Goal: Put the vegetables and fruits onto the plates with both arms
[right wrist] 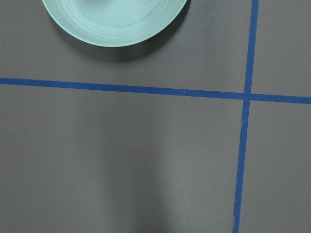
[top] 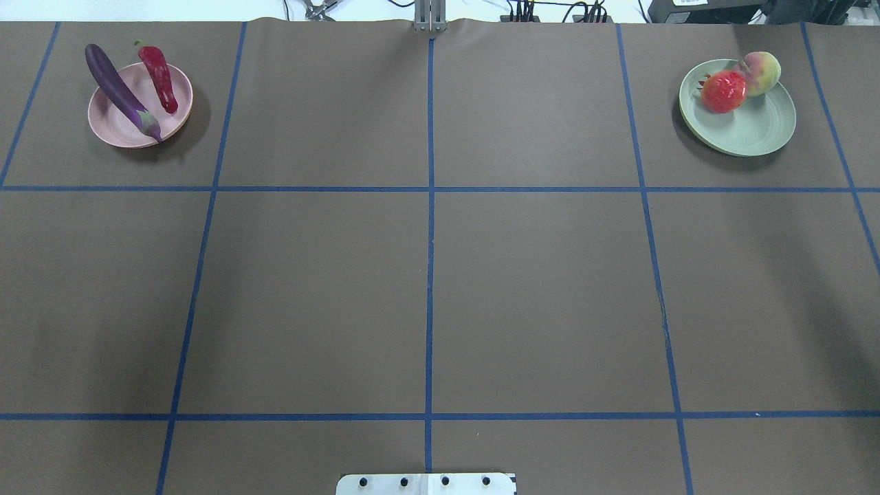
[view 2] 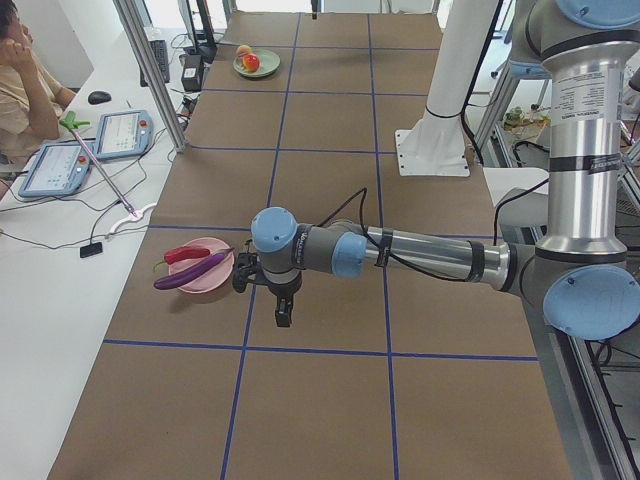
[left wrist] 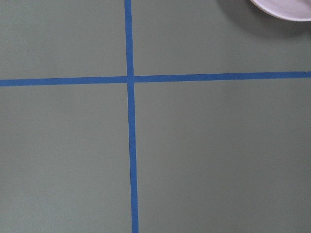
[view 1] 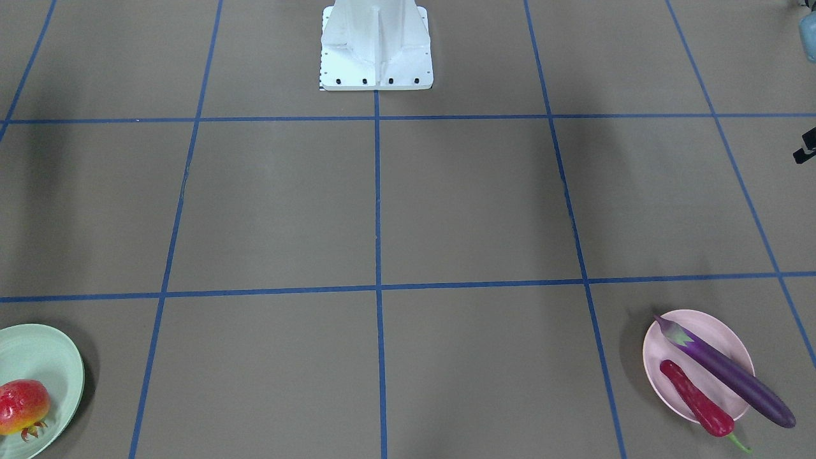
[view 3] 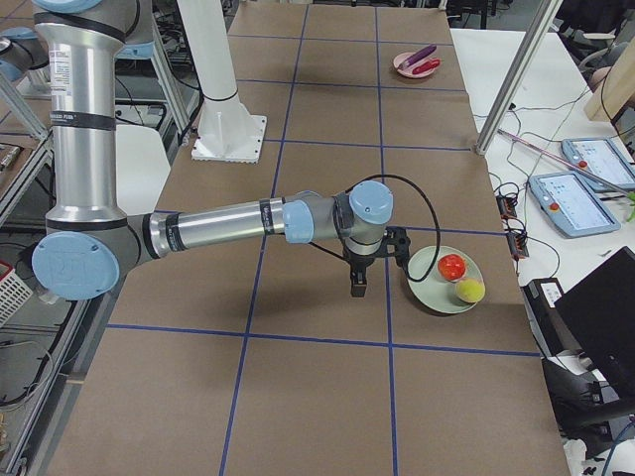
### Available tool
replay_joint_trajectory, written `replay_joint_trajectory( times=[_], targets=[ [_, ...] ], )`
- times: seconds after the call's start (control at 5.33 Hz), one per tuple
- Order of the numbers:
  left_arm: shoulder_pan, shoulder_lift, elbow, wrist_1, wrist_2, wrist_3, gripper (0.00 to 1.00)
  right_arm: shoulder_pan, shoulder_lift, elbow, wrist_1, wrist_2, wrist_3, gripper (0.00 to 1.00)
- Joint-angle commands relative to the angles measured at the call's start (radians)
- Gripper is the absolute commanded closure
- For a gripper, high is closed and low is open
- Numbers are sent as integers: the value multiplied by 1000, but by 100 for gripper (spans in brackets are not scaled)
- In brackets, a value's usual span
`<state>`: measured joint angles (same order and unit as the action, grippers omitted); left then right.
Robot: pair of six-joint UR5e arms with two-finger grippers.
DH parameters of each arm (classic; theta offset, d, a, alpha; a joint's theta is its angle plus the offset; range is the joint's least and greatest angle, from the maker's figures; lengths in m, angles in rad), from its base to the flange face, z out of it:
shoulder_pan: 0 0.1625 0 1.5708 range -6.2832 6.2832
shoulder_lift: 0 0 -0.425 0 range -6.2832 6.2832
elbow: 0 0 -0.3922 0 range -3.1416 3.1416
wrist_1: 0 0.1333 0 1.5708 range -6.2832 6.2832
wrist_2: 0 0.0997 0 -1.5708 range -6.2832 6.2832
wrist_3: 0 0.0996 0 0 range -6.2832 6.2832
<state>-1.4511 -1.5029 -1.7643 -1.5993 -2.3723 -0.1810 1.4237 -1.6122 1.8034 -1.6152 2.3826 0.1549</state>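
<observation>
Overhead exterior view: all four items lie on plates. At the upper left of the frame the eggplant [top: 120, 89] and the chili pepper [top: 161, 77] lie side by side across the pink plate [top: 113, 130], each with one end overhanging the rim. At the upper right the pomegranate [top: 723, 91] and the peach [top: 762, 71] touch each other at the upper edge of the green plate [top: 753, 130].

The left end effector [view 2: 283, 320] and the right end effector [view 3: 356, 291] each hang above the bare worktop [top: 536, 295], each near its own plate and holding nothing. Whether their fingers are apart or together cannot be told from the side views.

Assessment: placement appears complete. If any item needs resetting, the eggplant looks glossy and likely slippery, so it is best taken across its middle, where it balances. The wrinkled pepper should give more friction. The round fruits are liable to roll near the rim and should be gripped across the widest part.
</observation>
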Motion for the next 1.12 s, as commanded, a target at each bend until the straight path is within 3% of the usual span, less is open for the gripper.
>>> replay_joint_trajectory(
  times=[0.0, 0.94],
  targets=[
    [0, -13, -21, -7, 7, -83, 0, 4, -6, 7, -2, -11, 2, 0],
    [3, -13, -35, -63, 1, -84, 0, 3, -14, 4, 1, -2, 2, 0]
  ],
)
